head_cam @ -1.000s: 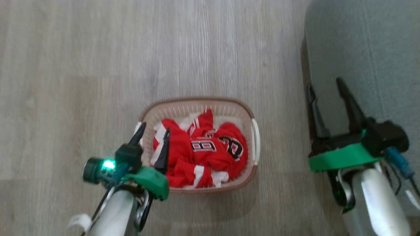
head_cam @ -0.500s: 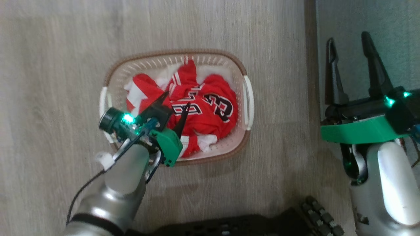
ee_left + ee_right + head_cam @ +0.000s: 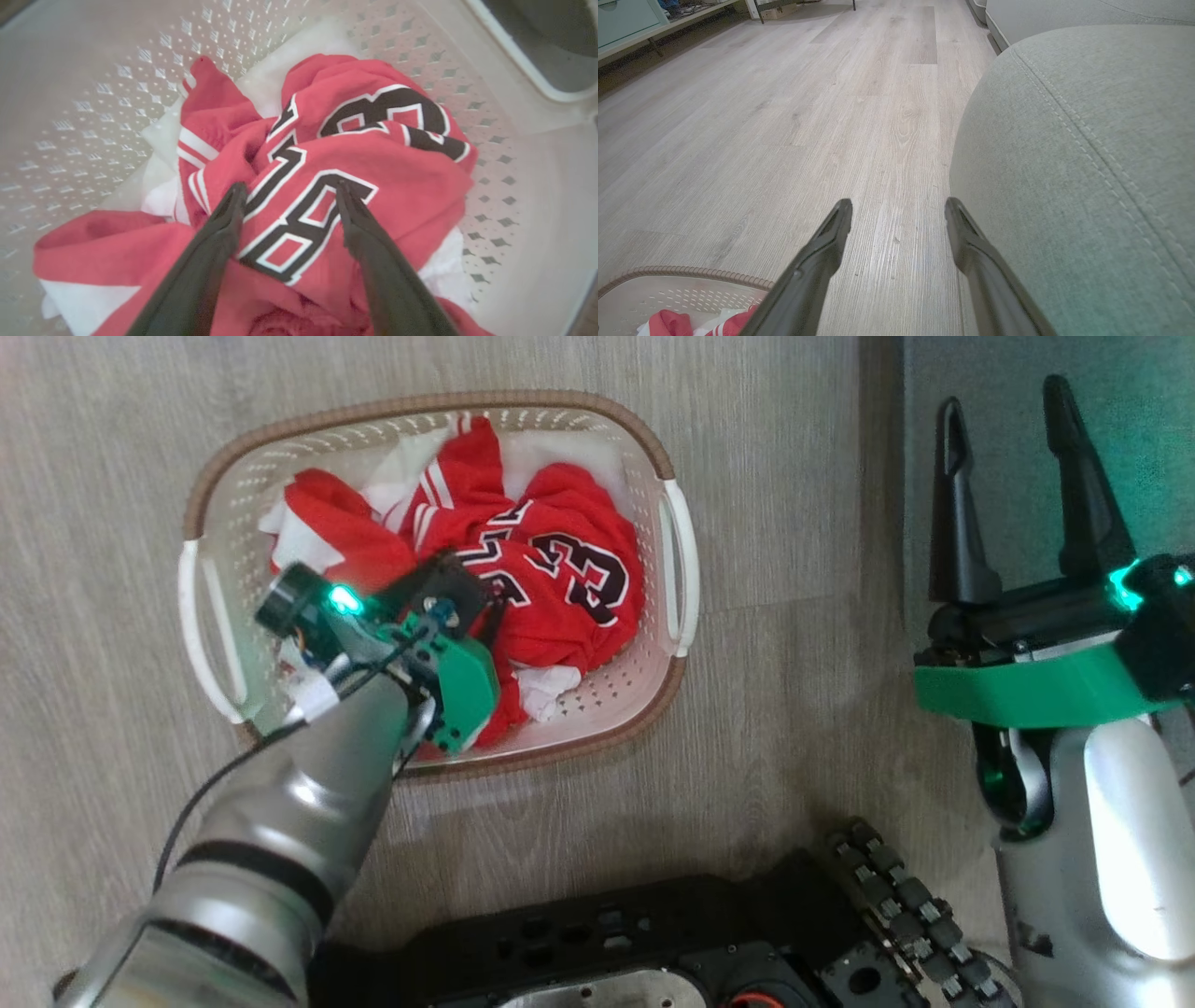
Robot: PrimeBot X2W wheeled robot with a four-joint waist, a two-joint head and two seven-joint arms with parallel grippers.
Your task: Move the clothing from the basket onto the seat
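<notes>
The cream basket with a brown rim stands on the floor, holding the red clothing with black numerals. My left gripper reaches down into it, its fingers mostly hidden under the wrist in the head view. In the left wrist view the left gripper is open, its two fingers pressed onto a lettered fold of the clothing inside the basket. My right gripper hangs open and empty at the edge of the grey-green seat. The right gripper is beside the seat, above bare floor.
The wood floor separates basket and seat. My dark base fills the bottom of the head view. The basket rim and some clothing show at the lower left of the right wrist view. A teal cabinet stands far off.
The head camera has tilted down, shifting the whole picture. My left gripper has gone from the basket's left rim down onto the clothing. The right gripper stays open by the seat.
</notes>
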